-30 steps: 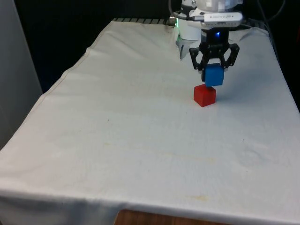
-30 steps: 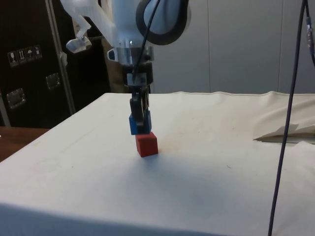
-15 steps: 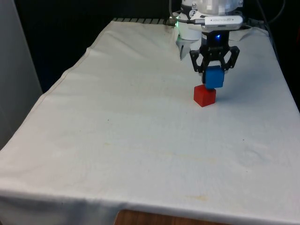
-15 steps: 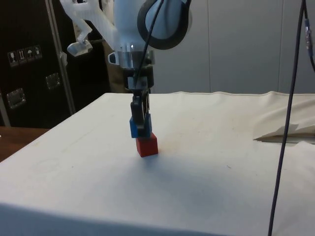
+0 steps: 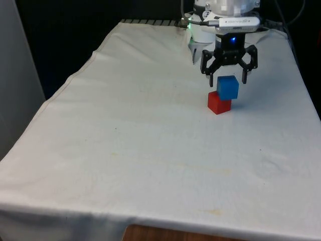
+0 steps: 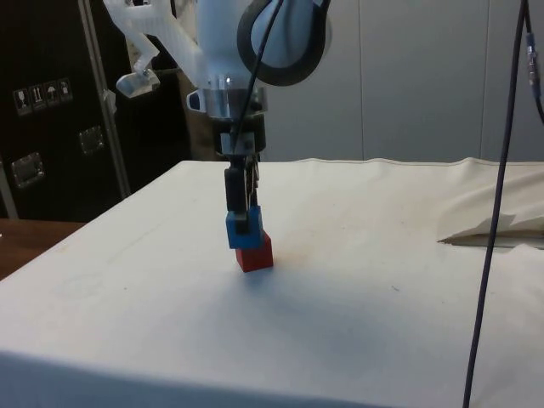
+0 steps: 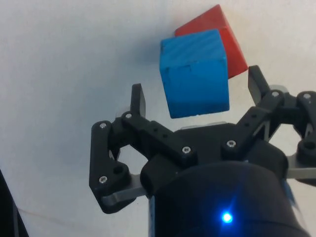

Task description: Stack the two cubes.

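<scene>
Item: blue cube (image 5: 227, 87), resting on top of the red cube (image 5: 218, 103), toward the far end of the table (image 5: 125, 150) and to the front view's right of its midline. Seating: offset, not flush; in the front view the blue cube overhangs the red one toward the front view's right, and in the wrist view (image 7: 195, 73) a wedge of the red cube (image 7: 228, 42) shows past one edge, so the two are also turned slightly against each other. Item: gripper (image 5: 228, 78), black, two fingers, poised directly over the stack. Jaws: spread wide, a finger standing clear on either side of the blue cube with white cloth visible in the gaps, nothing held. Side view: the gripper (image 6: 242, 223) hangs low over the blue cube (image 6: 241, 230), which sits on the red cube (image 6: 255, 252); the fingers overlap it from this angle, so contact cannot be judged there. Reason for arrangement, as judged: the fingers flank the upper cube because it has been released in place, its weight borne by the lower cube. Status, as judged: stack made, if imperfectly aligned; overhang appears modest and the cube looks level. Remaining, as judged: a straight lift clear, without brushing the upper cube sideways.
</scene>
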You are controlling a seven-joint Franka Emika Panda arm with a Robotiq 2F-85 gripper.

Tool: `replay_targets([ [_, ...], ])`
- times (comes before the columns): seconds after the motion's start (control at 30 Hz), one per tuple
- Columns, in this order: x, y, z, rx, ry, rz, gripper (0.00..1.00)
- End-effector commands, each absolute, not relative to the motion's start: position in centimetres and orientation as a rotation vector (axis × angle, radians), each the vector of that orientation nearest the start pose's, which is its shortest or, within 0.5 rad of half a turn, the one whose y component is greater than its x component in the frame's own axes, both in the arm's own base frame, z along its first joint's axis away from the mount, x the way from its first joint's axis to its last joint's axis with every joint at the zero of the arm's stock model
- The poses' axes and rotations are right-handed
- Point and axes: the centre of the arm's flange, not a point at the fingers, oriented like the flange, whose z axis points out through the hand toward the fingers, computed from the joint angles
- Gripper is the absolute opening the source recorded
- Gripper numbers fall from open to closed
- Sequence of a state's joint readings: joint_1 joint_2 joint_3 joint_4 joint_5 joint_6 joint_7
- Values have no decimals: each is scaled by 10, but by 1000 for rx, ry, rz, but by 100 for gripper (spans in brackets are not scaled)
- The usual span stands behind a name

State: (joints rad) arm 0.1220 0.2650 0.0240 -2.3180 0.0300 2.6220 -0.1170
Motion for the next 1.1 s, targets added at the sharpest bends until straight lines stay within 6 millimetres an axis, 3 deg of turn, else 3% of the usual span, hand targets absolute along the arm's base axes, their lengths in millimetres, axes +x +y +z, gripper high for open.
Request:
replay_targets([
  [0.0, 523, 77, 230, -3092, -368, -68, 100],
  [0.23, 523, 77, 231, -3094, -368, -62, 100],
  [0.4, 530, 76, 251, -3097, -351, -51, 100],
  [0.43, 530, 76, 244, -3097, -359, -67, 100],
  [0.67, 536, 75, 274, -3099, -321, -35, 100],
  [1.07, 539, 68, 293, -3107, -242, -22, 100],
])
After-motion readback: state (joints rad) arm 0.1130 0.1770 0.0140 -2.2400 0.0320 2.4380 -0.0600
